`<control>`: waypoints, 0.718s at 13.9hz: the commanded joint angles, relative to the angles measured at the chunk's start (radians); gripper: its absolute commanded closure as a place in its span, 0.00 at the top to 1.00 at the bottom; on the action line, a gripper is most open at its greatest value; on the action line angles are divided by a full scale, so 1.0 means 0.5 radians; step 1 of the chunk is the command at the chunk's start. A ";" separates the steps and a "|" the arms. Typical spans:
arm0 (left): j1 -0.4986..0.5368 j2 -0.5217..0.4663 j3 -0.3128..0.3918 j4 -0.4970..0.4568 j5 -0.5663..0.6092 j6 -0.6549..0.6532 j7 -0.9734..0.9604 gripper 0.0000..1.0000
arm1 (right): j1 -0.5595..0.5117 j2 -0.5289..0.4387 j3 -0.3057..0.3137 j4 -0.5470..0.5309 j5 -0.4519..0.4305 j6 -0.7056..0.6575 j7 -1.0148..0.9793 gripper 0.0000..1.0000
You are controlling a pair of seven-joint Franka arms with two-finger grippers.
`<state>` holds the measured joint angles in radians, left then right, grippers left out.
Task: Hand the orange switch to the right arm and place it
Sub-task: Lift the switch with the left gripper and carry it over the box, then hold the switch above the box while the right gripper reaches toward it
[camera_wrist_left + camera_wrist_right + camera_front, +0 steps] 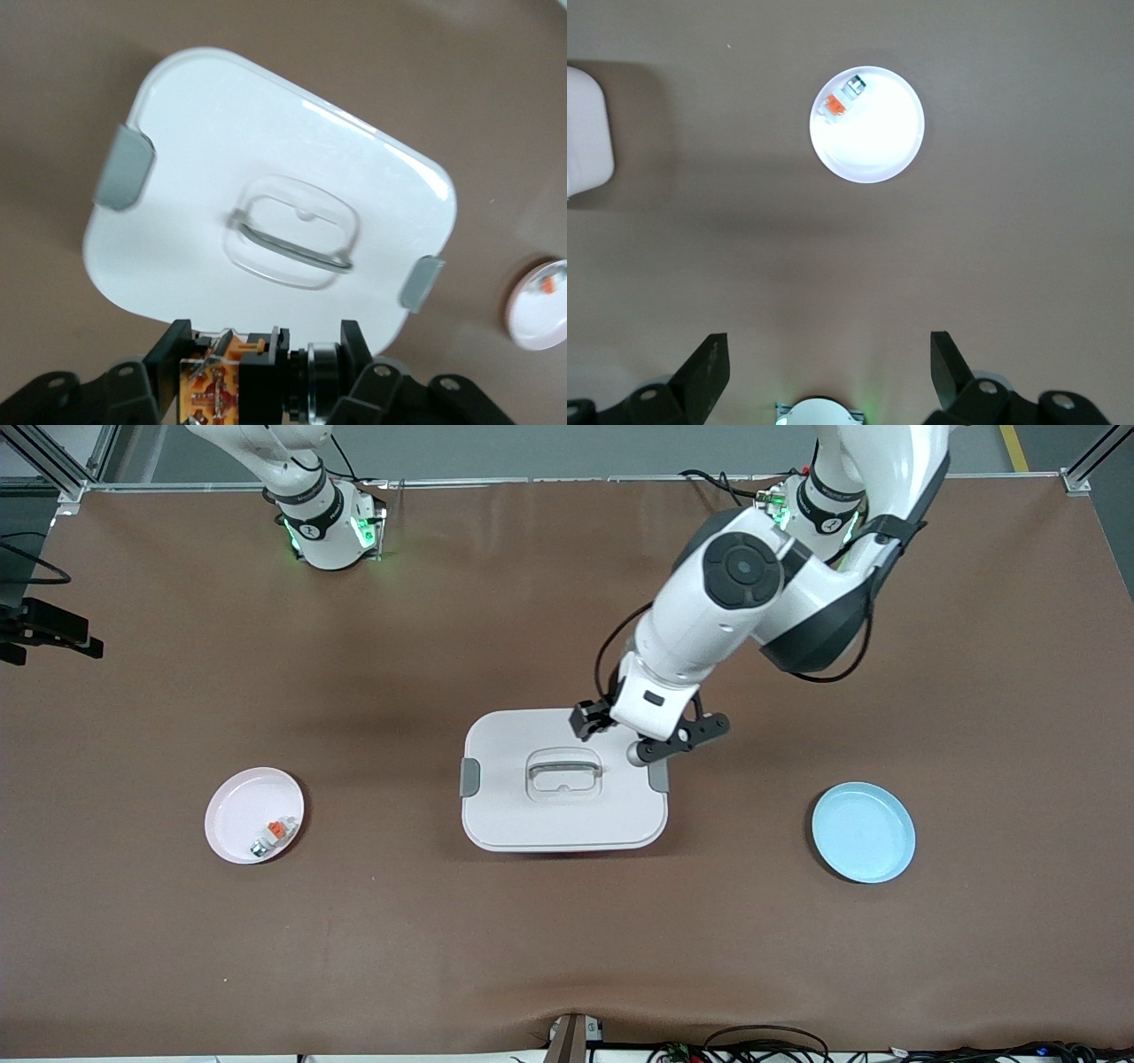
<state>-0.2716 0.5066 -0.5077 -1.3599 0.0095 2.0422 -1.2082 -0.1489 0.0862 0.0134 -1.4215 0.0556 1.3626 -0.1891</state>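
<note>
**Switch held crosswise over the box, receiver well apart**

The left pincer [640, 751] hangs over the edge of the white lidded box [532, 815] at the left arm's end of it, clamped on the switch [266, 385]. In the left wrist view the switch lies sideways between the two fingers [168, 354], its long axis running from one finger to the other: the orange label end sits against one finger, the dark round button end against the other. So the part is pinched along its length, and both ends press against the holder's fingers but stay in view, as does its black middle. From the front, just a small grey-dark nub shows below the wrist, so how far the switch stands out from the fingers is hard to judge there.

The right pincer [829, 365] stands open, with nothing between its fingers, high over bare bench nearer the right arm's end. Its camera looks down on the pink plate [221, 815], which carries a small white-grey part [270, 838] with an orange piece. The right arm [310, 505] shows its base, lower links and gripper in the front view.

The handover turns on that gap and on the axis: the right pincer probably has to cross toward the box and take the bare middle, its fingers square to the left's.

The blue plate [864, 833] lies at the left arm's end of the bench.
</note>
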 commanded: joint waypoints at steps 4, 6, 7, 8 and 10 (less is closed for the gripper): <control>-0.162 0.177 0.006 0.226 -0.111 0.177 -0.700 0.00 | -0.076 -0.013 0.007 -0.120 0.462 0.091 0.031 1.00; -0.193 0.202 0.006 0.229 -0.114 0.281 -0.942 0.00 | -0.077 -0.031 0.010 -0.249 0.631 0.232 0.169 1.00; -0.205 0.208 0.006 0.229 -0.114 0.324 -1.065 0.00 | -0.070 -0.055 0.013 -0.304 0.665 0.281 0.188 1.00; -0.221 0.223 0.006 0.229 -0.114 0.340 -1.154 0.00 | -0.061 -0.107 0.016 -0.396 0.714 0.363 0.191 1.00; -0.236 0.269 0.006 0.229 -0.114 0.373 -1.301 0.00 | -0.058 -0.260 0.016 -0.699 0.888 0.602 0.191 1.00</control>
<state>-0.3749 0.6052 -0.5076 -1.2792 -0.0306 2.2106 -1.7959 -0.1691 0.0688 0.0131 -1.6021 0.4248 1.5665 -0.1098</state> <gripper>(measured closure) 0.278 0.000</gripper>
